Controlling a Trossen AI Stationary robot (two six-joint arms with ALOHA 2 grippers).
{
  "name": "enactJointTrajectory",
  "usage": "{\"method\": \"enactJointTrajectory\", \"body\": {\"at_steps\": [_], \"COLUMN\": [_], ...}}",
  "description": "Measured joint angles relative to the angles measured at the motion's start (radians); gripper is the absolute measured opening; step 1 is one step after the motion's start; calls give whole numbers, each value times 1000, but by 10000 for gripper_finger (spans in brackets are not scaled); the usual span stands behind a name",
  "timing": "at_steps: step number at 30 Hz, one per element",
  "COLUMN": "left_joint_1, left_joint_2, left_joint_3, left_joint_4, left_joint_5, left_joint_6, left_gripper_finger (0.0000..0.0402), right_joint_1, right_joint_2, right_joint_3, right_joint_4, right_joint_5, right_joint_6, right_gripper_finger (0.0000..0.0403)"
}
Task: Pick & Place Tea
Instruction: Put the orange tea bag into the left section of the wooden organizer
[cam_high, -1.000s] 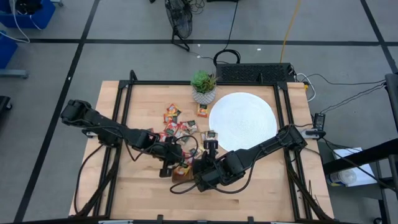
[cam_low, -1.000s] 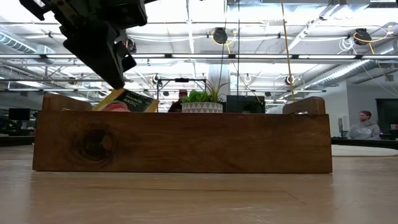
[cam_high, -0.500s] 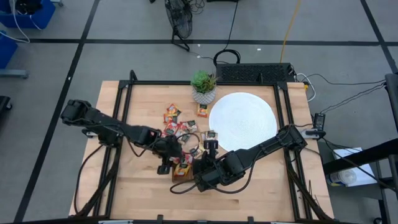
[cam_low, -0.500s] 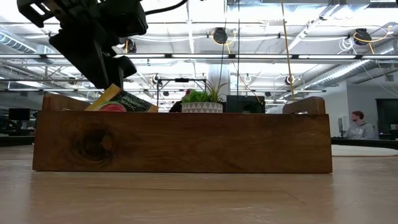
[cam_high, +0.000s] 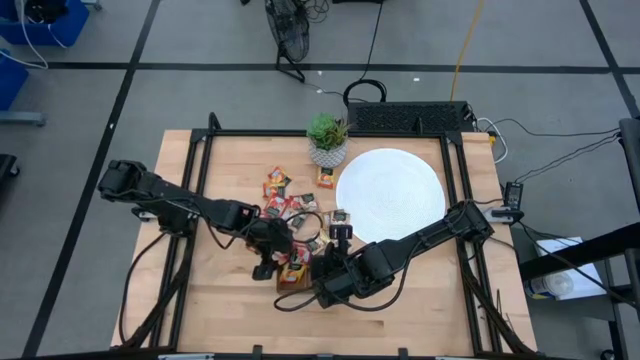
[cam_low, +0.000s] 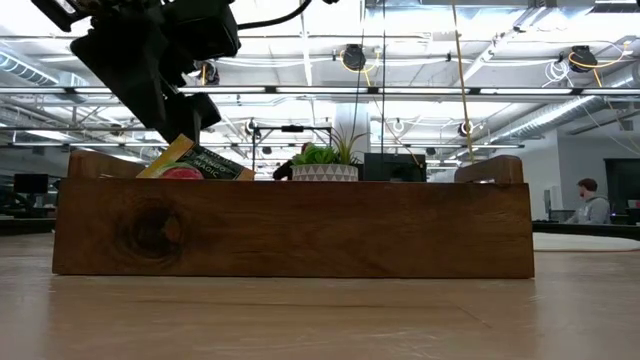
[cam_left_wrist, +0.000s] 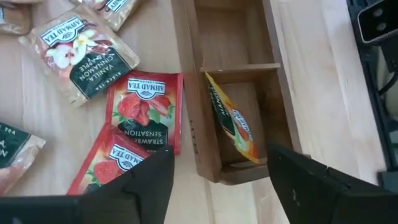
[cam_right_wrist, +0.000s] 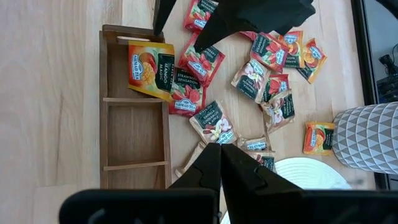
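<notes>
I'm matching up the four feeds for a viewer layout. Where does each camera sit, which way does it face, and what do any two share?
High: overhead, straight down on the table; both arms.
Low: table height, level at the wooden tray; left gripper above.
Left wrist: down past its open gripper at the mango sachet leaning in the tray's end compartment.
Right wrist: down past its shut gripper at tray and scattered sachets.
Shared: both wrist views show that mango sachet.

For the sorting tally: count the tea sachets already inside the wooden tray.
1. An orange mango sachet leans tilted in an end compartment of the tray, partly over its wall. The other two compartments show bare wood; the remaining sachets lie loose on the table.
</notes>
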Motion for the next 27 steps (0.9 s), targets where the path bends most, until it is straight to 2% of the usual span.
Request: {"method": "enactJointTrajectory", "body": {"at_steps": [7,11,18,23,27], "left_joint_1": [-6,-2,17,24,21], "left_joint_2": [75,98,100,100,100], "left_joint_3": [1,-2,-1,-1,-1], "left_joint_4": [116,111,131,143,155], "left_joint_5": [13,16,17,16,13], "left_joint_6": [-24,-18,-10,-12,29], "left_gripper_finger": [250,248,218,145,34], "right_joint_1": [0,0,0,0,0], "right_joint_2": [0,-1,-1,-1,-1], "right_joint_3": [0,0,0,0,0], "right_joint_4": [2,4,2,1,-5], "right_joint_5": [0,0,0,0,0], "right_joint_6": [0,0,0,0,0], "right_gripper_finger": [0,0,0,0,0]}}
